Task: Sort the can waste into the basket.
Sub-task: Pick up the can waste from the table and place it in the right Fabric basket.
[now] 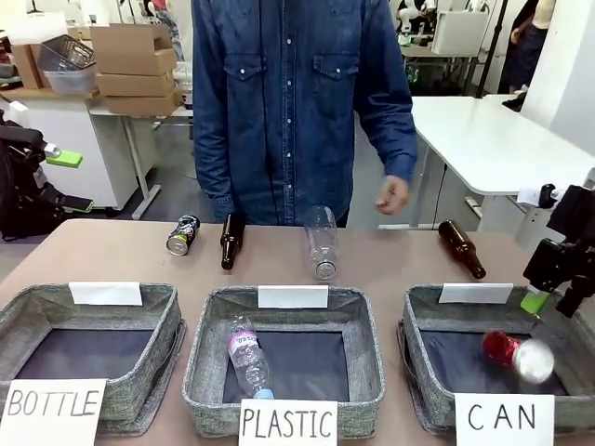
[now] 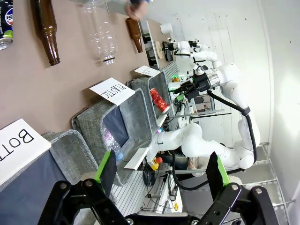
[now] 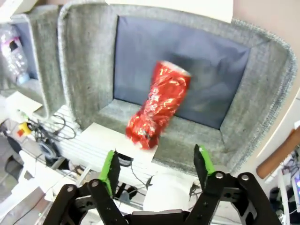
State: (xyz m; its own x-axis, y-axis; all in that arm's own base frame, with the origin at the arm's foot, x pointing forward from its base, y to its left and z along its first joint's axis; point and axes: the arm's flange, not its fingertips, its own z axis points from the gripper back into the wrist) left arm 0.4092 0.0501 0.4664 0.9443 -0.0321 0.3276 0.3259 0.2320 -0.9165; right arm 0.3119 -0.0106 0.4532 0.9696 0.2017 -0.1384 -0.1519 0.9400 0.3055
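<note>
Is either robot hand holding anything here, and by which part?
Nothing is held. The right hand stands open over the basket, with the red can loose, clear of its fingers. The left hand is open and empty.

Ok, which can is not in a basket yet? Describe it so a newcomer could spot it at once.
Look along the table's far edge, in front of the person in the denim shirt, where four things lie in a row. The dark can is at the row's left end, beside a brown bottle. It is the only short metal one; its neighbours are long bottles.
</note>
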